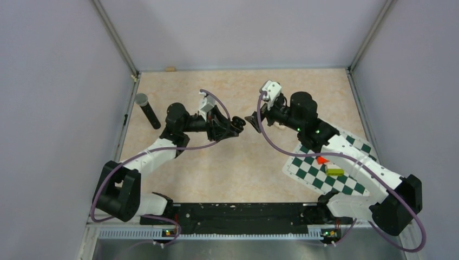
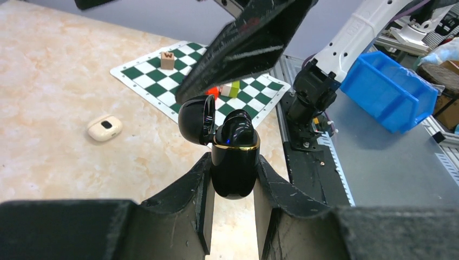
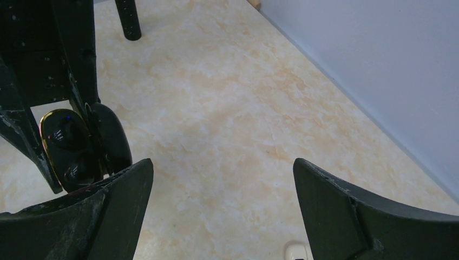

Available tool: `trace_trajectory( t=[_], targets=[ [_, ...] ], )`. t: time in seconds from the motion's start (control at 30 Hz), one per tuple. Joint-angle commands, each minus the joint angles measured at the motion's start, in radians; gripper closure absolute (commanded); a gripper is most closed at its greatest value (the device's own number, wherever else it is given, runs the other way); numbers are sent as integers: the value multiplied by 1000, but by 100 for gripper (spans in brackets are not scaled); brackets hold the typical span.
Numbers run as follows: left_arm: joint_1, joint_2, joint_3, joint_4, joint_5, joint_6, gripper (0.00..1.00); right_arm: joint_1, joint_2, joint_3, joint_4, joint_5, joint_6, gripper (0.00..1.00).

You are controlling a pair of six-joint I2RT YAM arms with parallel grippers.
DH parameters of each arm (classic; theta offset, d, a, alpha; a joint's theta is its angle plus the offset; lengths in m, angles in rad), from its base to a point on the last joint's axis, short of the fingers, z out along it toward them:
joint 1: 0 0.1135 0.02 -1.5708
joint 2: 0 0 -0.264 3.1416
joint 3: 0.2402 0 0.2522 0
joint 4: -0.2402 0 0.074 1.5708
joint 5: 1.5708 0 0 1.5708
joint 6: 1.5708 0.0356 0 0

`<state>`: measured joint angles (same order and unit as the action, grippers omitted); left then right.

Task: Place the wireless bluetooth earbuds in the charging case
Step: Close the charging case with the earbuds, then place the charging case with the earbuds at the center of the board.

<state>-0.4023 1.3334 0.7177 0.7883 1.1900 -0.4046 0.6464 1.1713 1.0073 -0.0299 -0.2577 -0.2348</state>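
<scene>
The left fingers (image 2: 197,189) clamp the case (image 2: 234,168) by its lower body above the tabletop (image 2: 54,70) centre, lid (image 2: 195,119) swung open and a bud (image 2: 237,125) seated inside the gold rim (image 2: 236,147) (blue light (image 2: 228,138) lit), while the right fingers (image 3: 116,195) stand wide apart and empty just at its 3 o'clock.

Beige marbled table (image 1: 233,162); a green-and-white checkered mat (image 1: 308,174) lies at right; a black microphone (image 1: 148,111) at left; a small cream case (image 2: 104,128) near the mat.

Around held charging case (image 1: 237,125): right gripper (image 1: 252,119) crowds 3 o'clock, microphone (image 1: 147,110) at 9, table (image 1: 233,168) open at 6.
</scene>
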Motion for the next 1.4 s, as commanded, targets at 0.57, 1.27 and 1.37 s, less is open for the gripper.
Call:
trace_trajectory(
  t=[0.57,1.27,1.37],
  targets=[
    [-10,4,37,-64,2,74,100,-15,-70,86,-171,-613,-6,3],
    [-16,189,100,-291,-392,127,100,-156,-90,-51,226,632,96,1],
    [-18,254,150,-397,-496,124,100,-180,-114,-84,247,583,130,1]
  ],
)
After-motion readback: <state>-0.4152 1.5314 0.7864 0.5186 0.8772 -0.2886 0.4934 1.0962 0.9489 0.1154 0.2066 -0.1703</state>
